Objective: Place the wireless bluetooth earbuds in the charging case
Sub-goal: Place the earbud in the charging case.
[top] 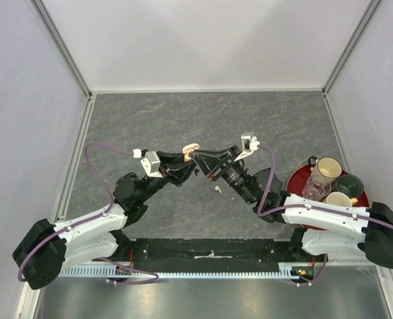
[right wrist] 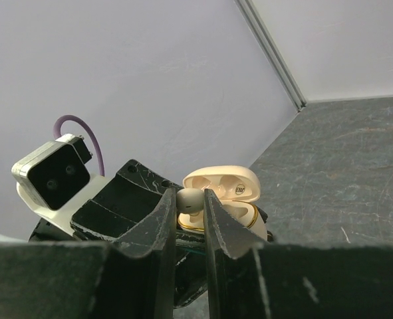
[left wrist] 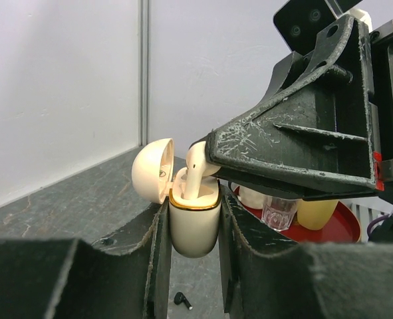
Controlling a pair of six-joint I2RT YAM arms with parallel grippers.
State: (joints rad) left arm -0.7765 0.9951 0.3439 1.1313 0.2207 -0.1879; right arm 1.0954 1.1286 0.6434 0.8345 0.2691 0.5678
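My left gripper (left wrist: 193,229) is shut on a cream-white charging case (left wrist: 195,226) with a gold rim, held upright above the table with its lid (left wrist: 153,169) open. My right gripper (right wrist: 190,203) is shut on a cream-white earbud (right wrist: 190,199) and holds it over the case (right wrist: 236,211). The earbud's stem (left wrist: 195,181) stands in the case's opening. In the top view the two grippers meet at the case (top: 191,148) above mid-table. A second cream earbud (top: 217,189) lies on the table below them. A black earbud (left wrist: 181,300) lies on the table under the case.
A red tray (top: 294,181) with cups and a clear glass (top: 314,189) sits at the right, beside the right arm. White walls close the grey table on three sides.
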